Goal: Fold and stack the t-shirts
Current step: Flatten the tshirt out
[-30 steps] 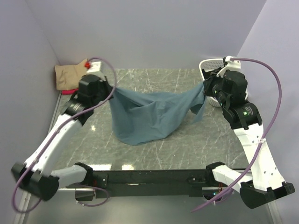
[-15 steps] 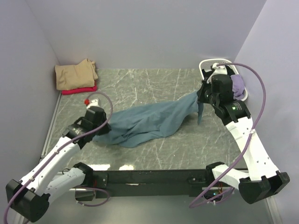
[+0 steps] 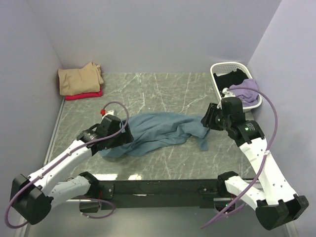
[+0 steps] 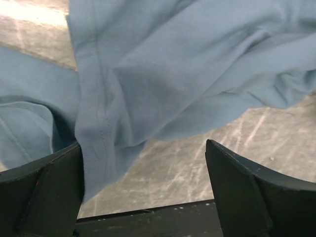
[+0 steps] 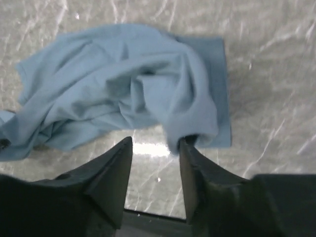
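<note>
i'm looking over the grey marble counter [image 3: 163, 86]. the teal t-shirt [image 3: 158, 129] is lying crumpled mid-counter between both arms, bunched up, with no clean fold in it. the white basket [image 3: 216, 74] is sitting at the far right corner, holding a black shirt [image 3: 228, 79] and a lilac shirt [image 3: 247, 91], both looking unfolded. in the far left corner a tan shirt [image 3: 79, 79] is resting folded on a red shirt [image 3: 85, 96]. i'm reading that as the stack, two done. i'm judging we're under halfway: the teal one needs spreading and folding, then the two in the basket. the left tool [image 4: 142, 148] is hanging over the shirt's left end with its jaws spread wide. a hemmed edge is lying against one finger, nothing pinched. the right tool [image 5: 156, 143] is hovering at the right end with its jaws partly apart and bare counter showing between them. cloth is touching one fingertip, but it's gripping nothing. i'm not finding any label or readable writing.
</note>
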Motion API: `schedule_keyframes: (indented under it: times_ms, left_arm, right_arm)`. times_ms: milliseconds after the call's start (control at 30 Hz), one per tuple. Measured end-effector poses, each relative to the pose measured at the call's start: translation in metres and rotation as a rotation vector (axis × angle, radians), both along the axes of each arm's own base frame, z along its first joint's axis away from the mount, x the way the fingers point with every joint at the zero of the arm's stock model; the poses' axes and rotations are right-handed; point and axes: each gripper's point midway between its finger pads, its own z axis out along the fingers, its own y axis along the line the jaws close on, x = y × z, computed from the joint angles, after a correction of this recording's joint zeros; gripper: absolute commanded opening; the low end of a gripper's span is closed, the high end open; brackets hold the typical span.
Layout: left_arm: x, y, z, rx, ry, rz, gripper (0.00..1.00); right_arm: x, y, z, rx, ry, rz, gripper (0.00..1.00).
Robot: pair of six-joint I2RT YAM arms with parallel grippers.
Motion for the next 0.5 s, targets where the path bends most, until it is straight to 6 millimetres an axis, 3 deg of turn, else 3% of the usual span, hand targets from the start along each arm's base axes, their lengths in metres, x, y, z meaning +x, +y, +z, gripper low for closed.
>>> schedule_keyframes:
  times_ms: [133, 300, 433, 500]
  left_arm:
    - [0.01, 0.004, 0.007, 0.042, -0.034, 0.01, 1.0]
    - [0.056, 0.007, 0.046, 0.118, -0.195, 0.055, 0.99]
    - [0.108, 0.001, 0.076, 0.193, -0.315, 0.089, 0.99]
    - [0.128, -0.001, 0.078, 0.22, -0.334, 0.091, 1.0]
  right_arm:
    - [-0.008, -0.006, -0.009, -0.002, 0.029, -0.05, 0.68]
    - [0.002, -0.023, 0.021, -0.021, -0.105, -0.143, 0.74]
    - [0.031, -0.025, 0.047, -0.039, -0.197, -0.176, 0.75]
    - [0.051, -0.02, 0.044, -0.05, -0.196, -0.174, 0.74]
